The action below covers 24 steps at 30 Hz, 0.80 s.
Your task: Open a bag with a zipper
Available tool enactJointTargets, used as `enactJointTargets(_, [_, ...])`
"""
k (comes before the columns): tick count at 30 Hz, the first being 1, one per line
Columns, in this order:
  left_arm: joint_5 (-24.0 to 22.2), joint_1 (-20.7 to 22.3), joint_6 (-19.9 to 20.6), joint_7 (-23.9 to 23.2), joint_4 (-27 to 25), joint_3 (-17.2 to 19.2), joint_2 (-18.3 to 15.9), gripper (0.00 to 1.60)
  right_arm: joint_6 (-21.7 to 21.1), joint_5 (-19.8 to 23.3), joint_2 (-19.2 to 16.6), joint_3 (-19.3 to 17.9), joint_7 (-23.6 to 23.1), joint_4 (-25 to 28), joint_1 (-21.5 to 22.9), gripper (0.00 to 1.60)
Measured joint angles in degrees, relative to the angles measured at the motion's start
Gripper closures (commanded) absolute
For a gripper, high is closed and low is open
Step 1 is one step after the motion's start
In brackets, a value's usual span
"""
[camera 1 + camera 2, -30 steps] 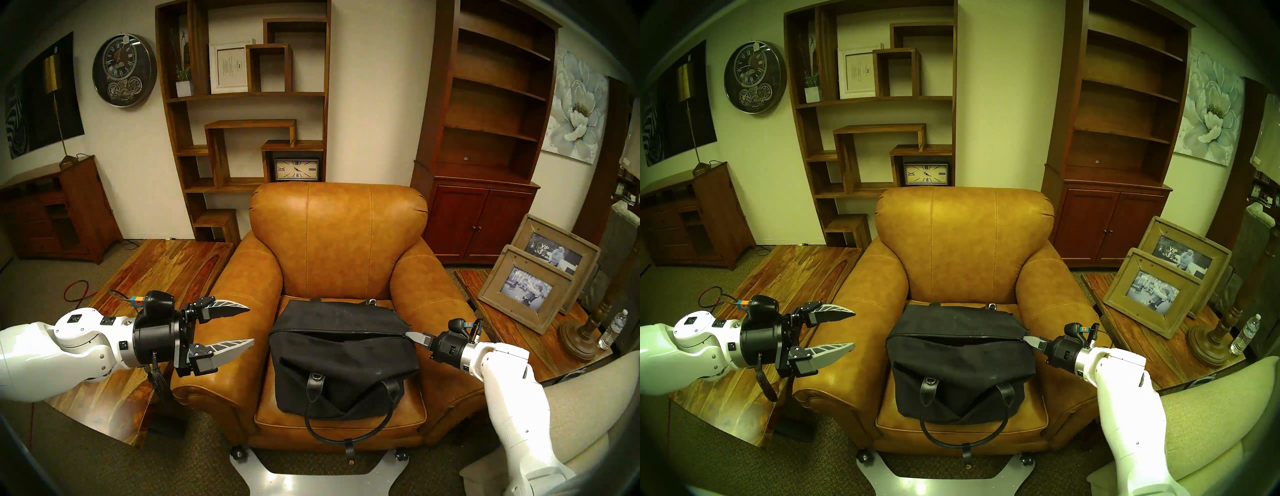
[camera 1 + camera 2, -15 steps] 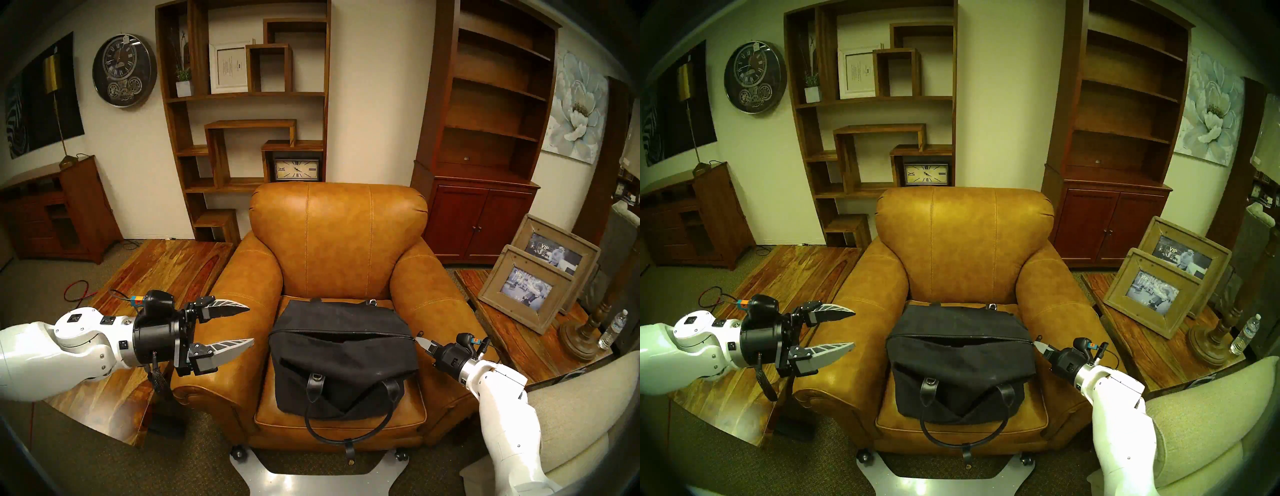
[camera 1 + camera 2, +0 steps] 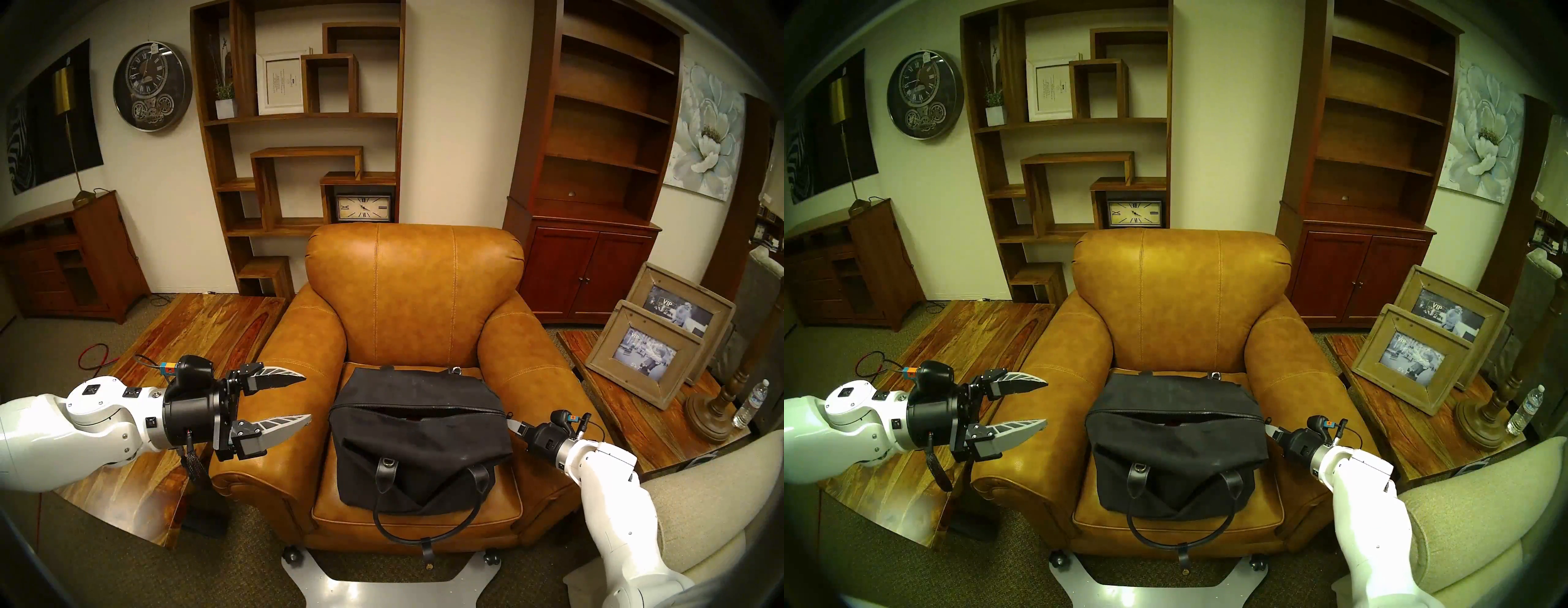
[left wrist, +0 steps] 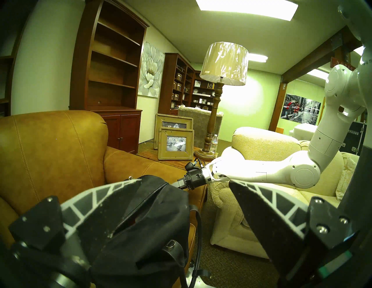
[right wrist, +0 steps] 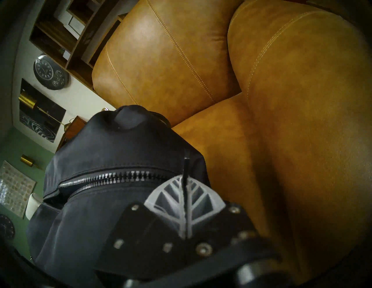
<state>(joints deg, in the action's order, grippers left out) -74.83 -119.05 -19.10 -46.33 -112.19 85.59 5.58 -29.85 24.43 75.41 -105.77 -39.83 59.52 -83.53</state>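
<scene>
The black canvas bag (image 3: 418, 458) sits on the seat of a tan leather armchair (image 3: 415, 297). Its zipper (image 3: 466, 409) gapes open along the top, with the teeth parted in the right wrist view (image 5: 112, 177). One black loop handle (image 3: 424, 526) hangs over the seat's front. My right gripper (image 3: 510, 423) is at the bag's right end, shut on a thin black pull tab (image 5: 185, 169) that sticks out between its fingertips. My left gripper (image 3: 308, 398) is open and empty above the chair's left armrest, pointing at the bag's left end.
A side table at the right holds two wooden picture frames (image 3: 645, 356), a lamp base (image 3: 712, 407) and a water bottle (image 3: 751, 403). A beige sofa (image 3: 700, 488) lies under my right arm. A low wooden table (image 3: 191, 339) stands at the left, with shelves behind.
My right gripper has moved slightly right and down toward the chair's front, staying shut. The bag's right end has slackened. The left arm has not moved.
</scene>
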Motion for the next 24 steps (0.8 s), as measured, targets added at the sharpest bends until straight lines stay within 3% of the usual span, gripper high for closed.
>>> enactJointTargets(5, [0.0, 0.1, 0.0, 0.0, 0.0, 0.0, 0.0, 0.0, 0.1, -1.4, -1.1, 1.6, -0.8, -4.6, 2.8, 1.6])
enactJointTargets(6, [0.0, 0.1, 0.0, 0.0, 0.0, 0.0, 0.0, 0.0, 0.3, -1.7, -1.2, 1.9, -1.0, -5.5, 3.4, 1.36])
enactJointTargets(7, [0.0, 0.1, 0.0, 0.0, 0.0, 0.0, 0.0, 0.0, 0.6, -2.0, -1.3, 2.2, -1.0, -6.2, 3.9, 0.03])
enactJointTargets(11, [0.0, 0.1, 0.0, 0.0, 0.0, 0.0, 0.0, 0.0, 2.0, -4.8, -2.0, 4.2, -0.5, -6.7, 4.9, 0.0])
enactJointTargets(15, [0.0, 0.2, 0.0, 0.0, 0.0, -0.1, 0.0, 0.0, 3.8, -8.3, -3.3, 6.2, 0.5, -3.9, 4.8, 0.0])
enactJointTargets(24, [0.0, 0.4, 0.0, 0.0, 0.0, -0.4, 0.0, 0.0, 5.8, -9.8, -8.0, 4.7, -4.1, 2.9, 4.8, 0.0])
